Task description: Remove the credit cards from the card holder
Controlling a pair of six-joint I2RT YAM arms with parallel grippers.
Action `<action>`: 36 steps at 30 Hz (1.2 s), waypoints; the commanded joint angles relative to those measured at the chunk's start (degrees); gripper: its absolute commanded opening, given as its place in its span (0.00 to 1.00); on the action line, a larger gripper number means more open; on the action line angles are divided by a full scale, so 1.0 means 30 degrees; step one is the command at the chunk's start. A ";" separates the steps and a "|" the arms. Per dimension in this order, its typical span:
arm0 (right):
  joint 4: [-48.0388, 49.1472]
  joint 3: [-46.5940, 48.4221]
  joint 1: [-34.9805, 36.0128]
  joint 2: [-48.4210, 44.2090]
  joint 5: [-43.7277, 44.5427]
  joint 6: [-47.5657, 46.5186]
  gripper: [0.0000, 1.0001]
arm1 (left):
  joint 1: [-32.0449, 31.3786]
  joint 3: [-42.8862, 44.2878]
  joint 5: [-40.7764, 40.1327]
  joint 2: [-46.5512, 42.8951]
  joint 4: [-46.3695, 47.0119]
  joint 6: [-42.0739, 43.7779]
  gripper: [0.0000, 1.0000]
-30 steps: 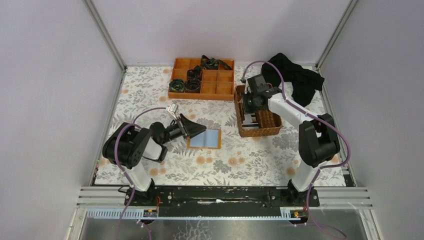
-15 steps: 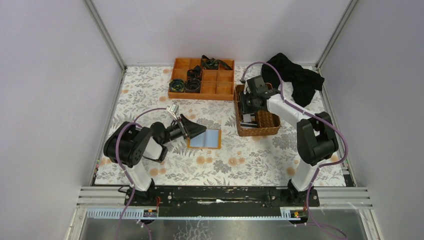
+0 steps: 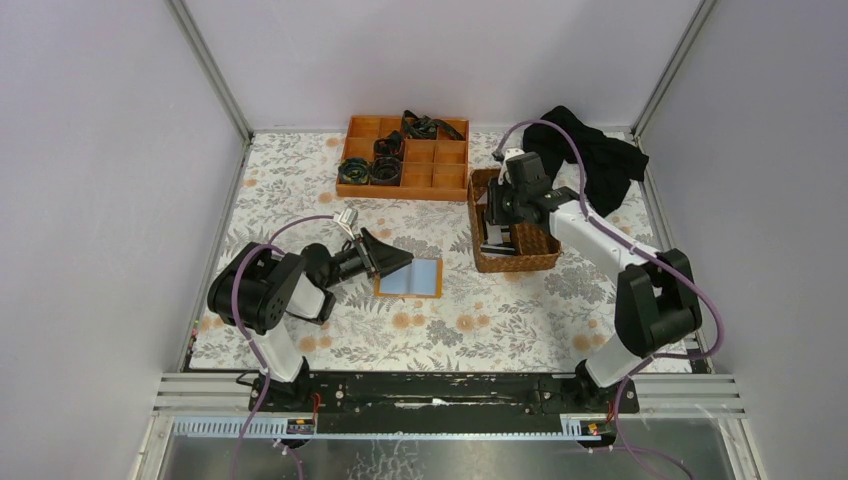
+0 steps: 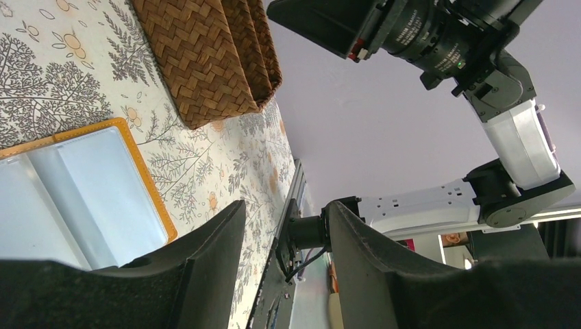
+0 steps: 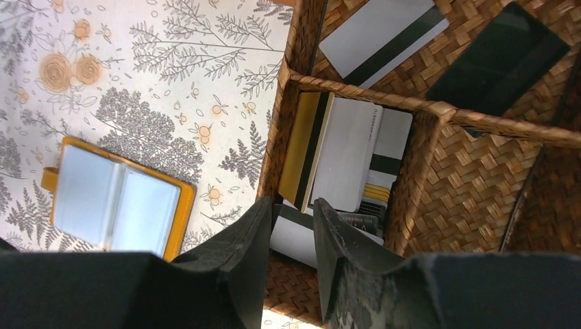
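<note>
The card holder (image 3: 410,278) lies open on the flowered table, pale blue-grey inside with an orange rim. It also shows in the left wrist view (image 4: 82,192) and the right wrist view (image 5: 116,199). My left gripper (image 3: 388,256) is open at the holder's left edge, holding nothing (image 4: 286,209). My right gripper (image 3: 497,215) is open and empty above the wicker basket (image 3: 545,262). In the right wrist view (image 5: 291,205) its fingers hang over the near compartment. Several cards (image 5: 342,161) lie stacked there. A white striped card (image 5: 384,38) and a black card (image 5: 497,58) lie in the far compartments.
An orange compartment tray (image 3: 450,175) with dark coiled items stands at the back middle. A black cloth (image 3: 600,160) lies at the back right beside the basket. Cage walls close in the left, right and back sides.
My right arm has swung its elbow to the right and the wrist has shifted slightly, the gripper staying above the basket. The left arm and the card holder have not moved.
</note>
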 commanded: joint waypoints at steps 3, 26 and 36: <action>0.2148 -0.1453 -0.0019 -0.2736 0.2035 0.0545 0.36 | 0.0051 0.0309 0.0286 0.0067 0.1433 0.0032 0.56; 0.6034 -0.5029 -0.0015 -0.4053 -0.0794 0.2900 0.00 | -0.3234 0.3794 -0.6147 -0.4765 -1.7026 0.9119 0.59; 0.4769 -0.4217 0.3465 -0.4139 0.2908 -0.0208 0.42 | -0.4701 0.5549 -1.7267 -0.8605 -2.6167 1.0378 0.62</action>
